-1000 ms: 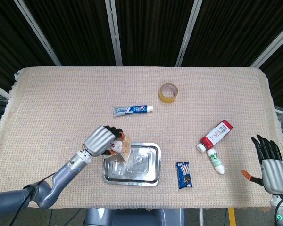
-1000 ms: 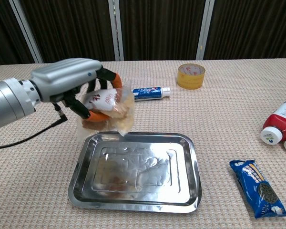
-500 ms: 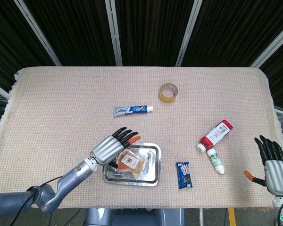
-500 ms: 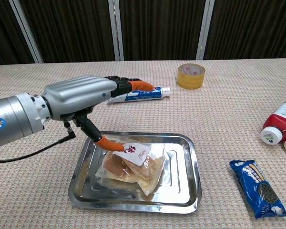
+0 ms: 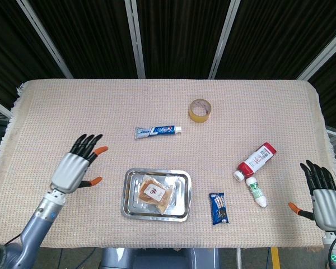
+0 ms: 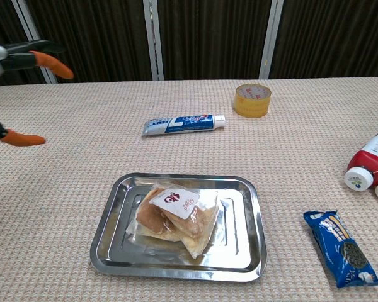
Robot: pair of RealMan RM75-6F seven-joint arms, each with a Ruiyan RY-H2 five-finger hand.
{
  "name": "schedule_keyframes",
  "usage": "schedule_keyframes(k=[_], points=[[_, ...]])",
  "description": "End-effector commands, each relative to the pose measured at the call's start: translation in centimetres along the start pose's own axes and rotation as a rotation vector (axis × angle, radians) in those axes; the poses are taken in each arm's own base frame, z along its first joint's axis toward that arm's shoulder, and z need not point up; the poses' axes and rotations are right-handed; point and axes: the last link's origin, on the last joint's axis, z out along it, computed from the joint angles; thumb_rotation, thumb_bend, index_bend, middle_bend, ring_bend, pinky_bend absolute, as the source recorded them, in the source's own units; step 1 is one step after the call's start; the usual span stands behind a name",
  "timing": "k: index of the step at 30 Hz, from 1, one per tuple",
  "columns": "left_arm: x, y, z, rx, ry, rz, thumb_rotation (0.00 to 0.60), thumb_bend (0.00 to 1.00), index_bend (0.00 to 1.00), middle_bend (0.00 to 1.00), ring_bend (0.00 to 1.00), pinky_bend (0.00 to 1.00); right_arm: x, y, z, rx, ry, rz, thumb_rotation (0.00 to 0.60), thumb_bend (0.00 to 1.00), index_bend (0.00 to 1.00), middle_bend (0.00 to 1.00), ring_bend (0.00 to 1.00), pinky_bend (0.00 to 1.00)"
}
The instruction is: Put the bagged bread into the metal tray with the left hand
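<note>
Left hand [image 5: 74,167] spread, empty, well left of metal tray [image 5: 129,190]; bagged bread [image 5: 154,194] inside its rim.

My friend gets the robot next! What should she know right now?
Left hand: open, fingers spread, holding nothing, left of the tray.
Right hand: open, holding nothing, at the table's right edge.
Clear bag of bread with the white label: lying inside the shiny rectangular metal tray, nothing touching it.
Done: bread is in the tray.
Left: nothing for the bread itself.
</note>
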Motion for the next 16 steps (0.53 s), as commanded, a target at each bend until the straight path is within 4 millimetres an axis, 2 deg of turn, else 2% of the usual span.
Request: schedule_keyframes(k=[1, 8, 16], points=[[0.8, -2.2, -3.6, 0.107, -0.011, 0.024, 0.573, 0.09, 0.22, 0.0, 0.0, 0.0, 0.0, -0.1, 0.2, 0.006, 0.0, -0.002, 0.6, 0.0, 0.0, 0.0, 0.0, 0.0], [1.6, -4.9, -8.8, 0.245, -0.026, 0.044, 0.574, 0.09, 0.21, 0.0, 0.0, 0.0, 0.0, -0.5, 0.5, 0.019, 0.004, -0.012, 0.6, 0.0, 0.0, 0.0, 0.0, 0.0], [2.0, -5.5, -11.3, 0.307, -0.039, 0.033, 0.574, 0.09, 0.21, 0.0, 0.0, 0.0, 0.0, -0.9, 0.6, 0.03, 0.009, -0.017, 0.6, 0.0, 0.0, 0.0, 0.0, 0.0]])
